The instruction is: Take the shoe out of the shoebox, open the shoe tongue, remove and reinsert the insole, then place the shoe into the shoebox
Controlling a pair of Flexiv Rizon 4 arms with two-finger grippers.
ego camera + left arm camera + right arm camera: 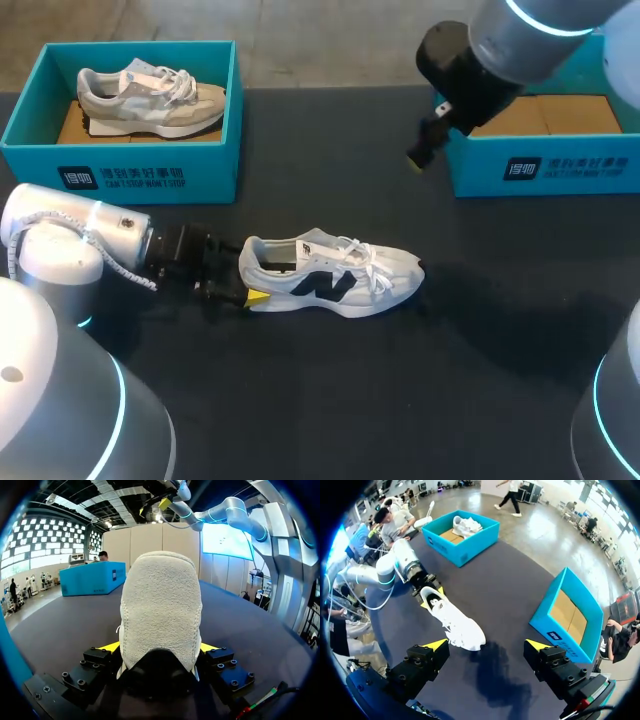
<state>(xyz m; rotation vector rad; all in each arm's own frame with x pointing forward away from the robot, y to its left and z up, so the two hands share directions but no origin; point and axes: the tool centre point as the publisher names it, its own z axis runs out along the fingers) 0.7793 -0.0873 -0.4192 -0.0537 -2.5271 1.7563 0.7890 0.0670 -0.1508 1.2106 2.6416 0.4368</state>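
The left gripper (250, 278) lies low over the dark table (450, 400), its yellow tips pressed against both sides of the white shoe's (335, 278) heel, gripping it. From the left wrist, the fuzzy heel (160, 610) stands upright between the fingers (111, 646). The shoe rests on its sole out on the table, outside both boxes, toe pointing towards the robot's right. It is laced, with a dark letter on its side.

Further on, the right gripper (486, 644) hangs high above the table, fingers wide apart and holding nothing, with the shoe (455, 622) below and ahead of it.

Along the far edge stand two teal boxes. The right box (540, 165) shows its cardboard floor, and the left box (120, 150) holds a grey shoe (150, 100).
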